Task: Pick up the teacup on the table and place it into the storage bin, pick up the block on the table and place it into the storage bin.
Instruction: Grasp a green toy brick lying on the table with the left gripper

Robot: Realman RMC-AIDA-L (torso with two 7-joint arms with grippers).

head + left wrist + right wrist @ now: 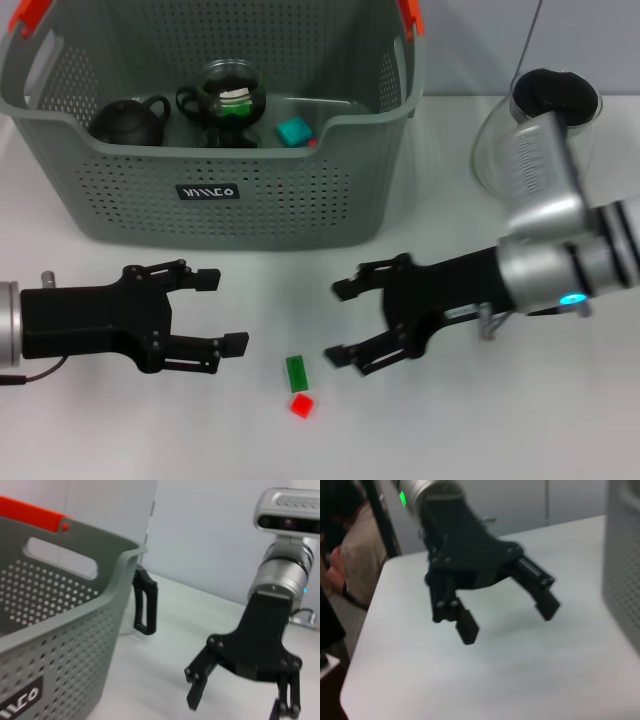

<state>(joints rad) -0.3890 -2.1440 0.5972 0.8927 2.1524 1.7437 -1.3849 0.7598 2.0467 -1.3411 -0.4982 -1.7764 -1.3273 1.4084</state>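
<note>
The grey-green storage bin (230,200) stands at the back of the white table. Inside it sit a glass teacup (228,92) with a dark handle, a dark round pot (128,120) and a teal block (293,131). A green block (296,373) and a red block (301,405) lie on the table in front. My left gripper (222,310) is open just left of them. My right gripper (337,322) is open just right of them. Neither holds anything. The left wrist view shows the right gripper (237,706), and the right wrist view shows the left gripper (508,619).
A clear glass vessel (540,120) with a black rim stands at the back right, beside the bin. A black handle (145,602) shows past the bin's corner (120,565). The table's edge (365,630) lies behind the left arm.
</note>
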